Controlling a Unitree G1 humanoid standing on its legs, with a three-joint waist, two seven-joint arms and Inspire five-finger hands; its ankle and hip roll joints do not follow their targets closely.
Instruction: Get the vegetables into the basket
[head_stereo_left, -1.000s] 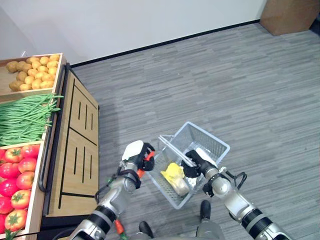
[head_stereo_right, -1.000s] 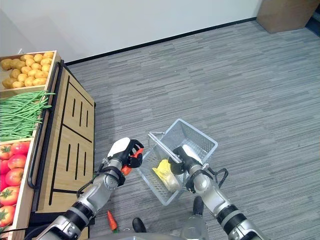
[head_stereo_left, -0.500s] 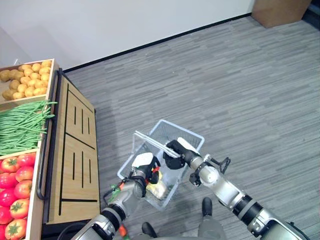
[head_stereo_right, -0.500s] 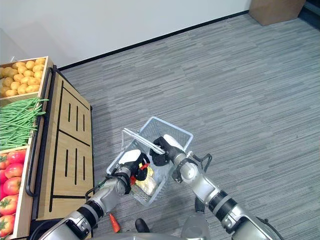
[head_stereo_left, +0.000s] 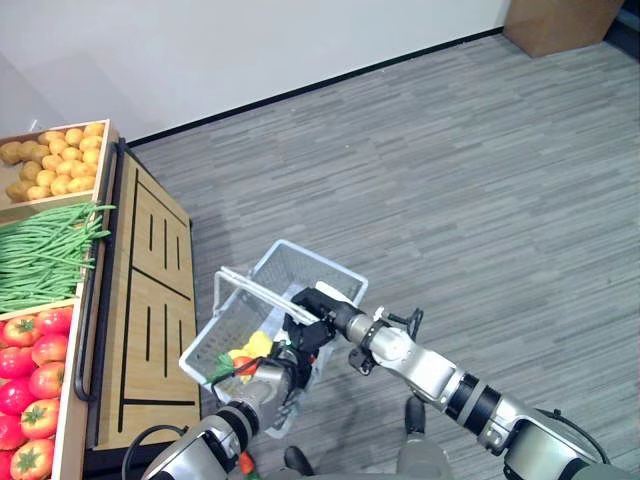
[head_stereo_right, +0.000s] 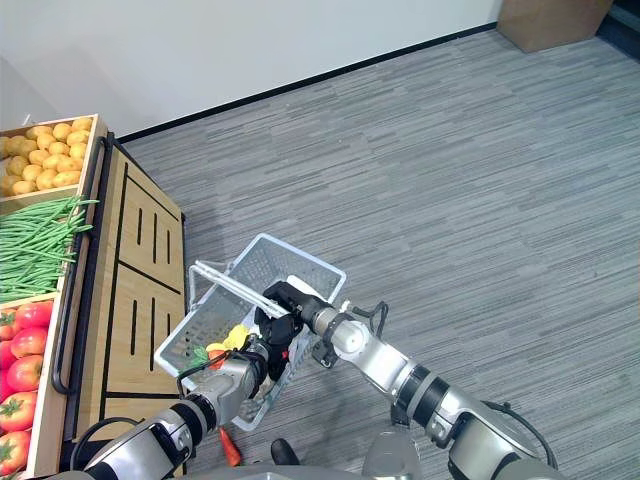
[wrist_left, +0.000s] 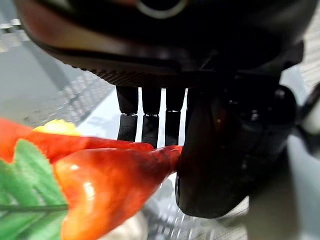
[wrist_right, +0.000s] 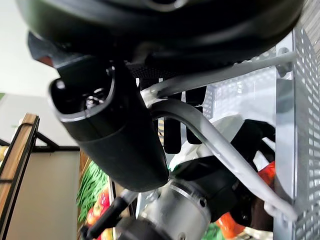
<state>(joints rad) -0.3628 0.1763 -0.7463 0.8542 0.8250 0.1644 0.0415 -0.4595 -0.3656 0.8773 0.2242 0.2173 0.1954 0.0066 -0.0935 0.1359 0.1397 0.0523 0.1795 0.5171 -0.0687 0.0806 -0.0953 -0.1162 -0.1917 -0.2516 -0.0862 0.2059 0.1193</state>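
Observation:
My right hand (head_stereo_left: 312, 308) is shut on the handle (head_stereo_left: 252, 292) of a light grey plastic basket (head_stereo_left: 312, 273) and holds it tilted above the floor beside the wooden stand. Its thumb (wrist_right: 115, 145) and fingers wrap the handle bar. Inside the basket my left hand (head_stereo_left: 270, 378) is shut on an orange carrot (wrist_left: 100, 185) with a green leafy top; the carrot's tip rests against the thumb (wrist_left: 225, 150). A yellow vegetable (head_stereo_left: 257, 345) lies in the basket next to that hand.
A wooden stand (head_stereo_left: 155, 300) on the left carries crates of potatoes (head_stereo_left: 50, 170), green beans (head_stereo_left: 40, 255) and tomatoes (head_stereo_left: 30, 360). Another carrot (head_stereo_right: 229, 447) lies on the grey floor near the stand's foot. A cardboard box (head_stereo_left: 570, 20) stands far right by the wall.
The basket has swung left toward the stand in my right hand. My left hand with the carrot has gone from beside the basket down into it.

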